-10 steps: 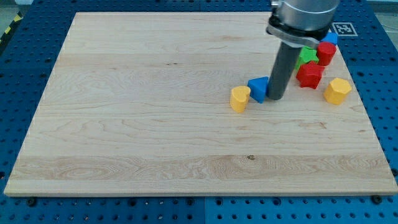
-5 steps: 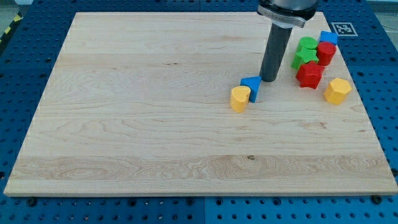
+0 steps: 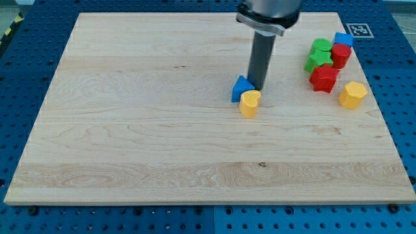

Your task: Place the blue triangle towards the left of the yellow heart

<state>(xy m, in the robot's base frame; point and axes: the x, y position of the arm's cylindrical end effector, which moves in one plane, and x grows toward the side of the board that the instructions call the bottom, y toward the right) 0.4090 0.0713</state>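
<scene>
Wooden desk (image 3: 130, 130) on a blue perforated base, seen from the front; one arm enters from the view's top. This arm carries no jaws, so nothing opens, closes or is held: it ends in a dark rod whose lower end, my tip (image 3: 257, 88), rests on the desk surface. My tip stands just beside the blue triangle (image 3: 241, 89), on that block's right as viewed and slightly towards the view's top, touching it or nearly so. The blue triangle in turn touches the yellow heart (image 3: 249, 103), lying at the heart's upper left, partly behind it. The relation that governs the next move: the triangle lies to the view's left and a little below my tip, while its goal lies further left and lower, level with the heart. A push leftward and downward from the present side appears suitable, though contact with the heart may drag that block along. Well apart, at the view's right, stand two green blocks (image 3: 318, 54), two red blocks (image 3: 324, 77), a second yellow block (image 3: 353, 95) and a further blue block (image 3: 344, 39).
</scene>
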